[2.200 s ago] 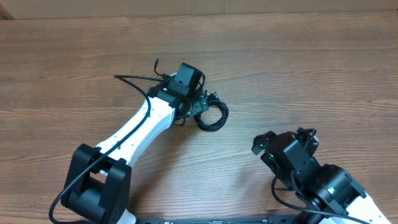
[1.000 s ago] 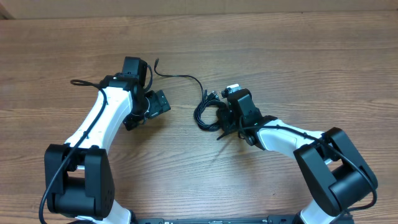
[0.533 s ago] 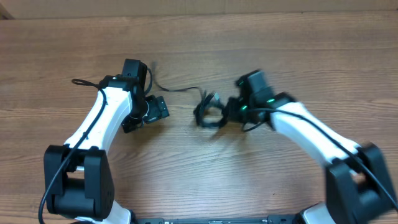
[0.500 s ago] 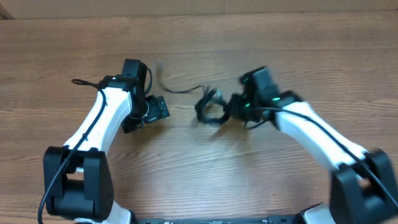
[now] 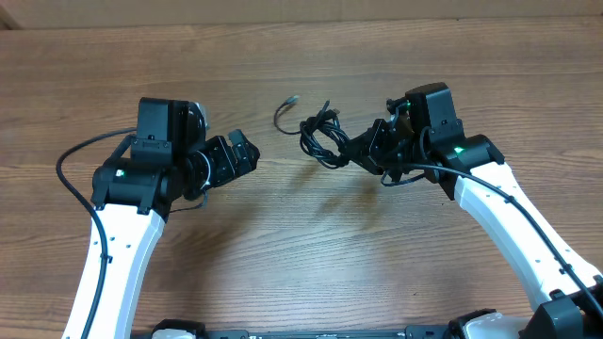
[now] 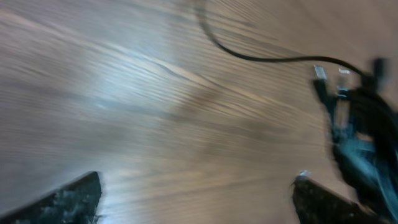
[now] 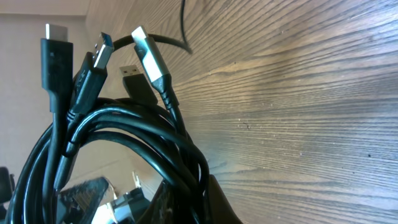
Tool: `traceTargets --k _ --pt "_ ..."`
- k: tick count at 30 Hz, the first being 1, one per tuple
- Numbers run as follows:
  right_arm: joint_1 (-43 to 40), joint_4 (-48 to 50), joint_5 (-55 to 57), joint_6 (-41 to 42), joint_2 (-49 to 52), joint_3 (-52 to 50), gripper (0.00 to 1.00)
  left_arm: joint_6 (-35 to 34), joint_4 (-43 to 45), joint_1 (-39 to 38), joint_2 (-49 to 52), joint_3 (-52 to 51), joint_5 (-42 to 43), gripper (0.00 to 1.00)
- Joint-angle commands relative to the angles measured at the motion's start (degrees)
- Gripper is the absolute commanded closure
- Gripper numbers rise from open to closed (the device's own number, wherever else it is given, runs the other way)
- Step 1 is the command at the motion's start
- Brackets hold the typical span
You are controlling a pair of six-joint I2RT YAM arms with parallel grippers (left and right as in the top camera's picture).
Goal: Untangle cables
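The cables [image 5: 320, 138] are a tangled bundle of thin black cords hanging off the table in my right gripper [image 5: 363, 149], which is shut on them. In the right wrist view the cables [image 7: 124, 130] loop out of the closed jaws, with several plug ends [image 7: 148, 51] sticking up, some silver-tipped. One loose end [image 5: 285, 109] curls out to the bundle's left. My left gripper [image 5: 243, 155] stands open to the left of the bundle, apart from it. Its view is blurred: wide-spread fingers [image 6: 68, 202] over bare wood, the bundle [image 6: 360, 137] at the right edge.
The wooden table [image 5: 311, 254] fills the overhead view. A pale strip, the table's far edge [image 5: 301, 11], runs along the top. Thick black arm wires [image 5: 80, 155] loop beside the left arm.
My right gripper closed on the bundle, lifted it and carried it toward the far side. The loose cord was drawn in toward the bundle. My left arm rose and swung back left.
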Motion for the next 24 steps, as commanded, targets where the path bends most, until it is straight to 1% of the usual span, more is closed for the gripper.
traceTargets --k 1,2,4,5,6,8,9,10,11,13,14,16,19,20,21,24 --pt "0.24 0.07 2.45 -0.07 -0.48 0.59 0.96 -4.00 -0.15 -0.35 0.81 -0.13 15.17 0.33" --pt "0.22 -0.33 3.65 -0.07 -0.48 0.59 0.96 -4.35 -0.11 -0.52 1.16 -0.13 17.99 0.39" --pt "0.24 -0.98 5.25 -0.13 -0.48 0.59 0.96 -6.40 -0.09 -0.63 1.79 -0.13 21.68 0.38" --pt "0.24 -1.40 6.12 -0.13 -0.48 0.59 0.96 -8.15 0.02 -0.63 2.10 -0.13 23.08 0.35" --pt "0.24 -1.60 6.60 -0.35 -0.48 0.59 0.96 -9.44 0.48 -0.66 2.36 -0.13 23.71 0.34" --pt "0.24 -1.73 7.02 -1.88 -0.48 0.59 0.96 -10.86 2.93 -0.66 2.73 -0.13 26.47 0.33" --pt "0.24 -1.73 7.08 -2.21 -0.48 0.59 0.96 -11.13 4.61 -0.66 2.82 -0.13 28.20 0.33" --pt "0.24 -1.70 7.19 -2.99 -0.48 0.59 0.96 -11.52 8.22 -0.66 2.93 -0.13 31.04 0.34" --pt "0.24 -1.73 7.19 -3.19 -0.48 0.59 0.96 -11.85 9.60 -0.68 2.93 -0.13 31.85 0.37" --pt "0.24 -1.73 7.17 -3.43 -0.48 0.59 0.96 -13.46 11.34 -0.96 2.93 -0.13 31.95 0.44" --pt "0.24 -1.68 7.17 -4.55 -0.48 0.59 0.96 -15.72 12.09 -1.42 2.93 -0.13 31.43 0.46" --pt "0.24 -1.73 7.17 -5.49 -0.48 0.59 0.96 -16.79 13.14 -2.56 2.99 -0.13 30.93 0.46" --pt "0.31 -1.68 7.34 -5.97 -0.48 0.59 0.96 -16.52 15.19 -5.33 3.45 -0.13 29.20 0.46" --pt "0.35 -1.64 7.37 -6.01 -0.48 0.59 0.96 -16.55 15.56 -6.49 3.78 -0.13 27.96 0.46" --pt "0.52 -1.53 7.37 -6.16 -0.48 0.59 0.96 -16.57 15.80 -8.63 4.59 -0.13 24.81 0.49" --pt "0.61 -1.70 7.37 -6.16 -0.48 0.59 0.96 -16.59 15.80 -11.10 6.14 -0.13 19.67 0.50"
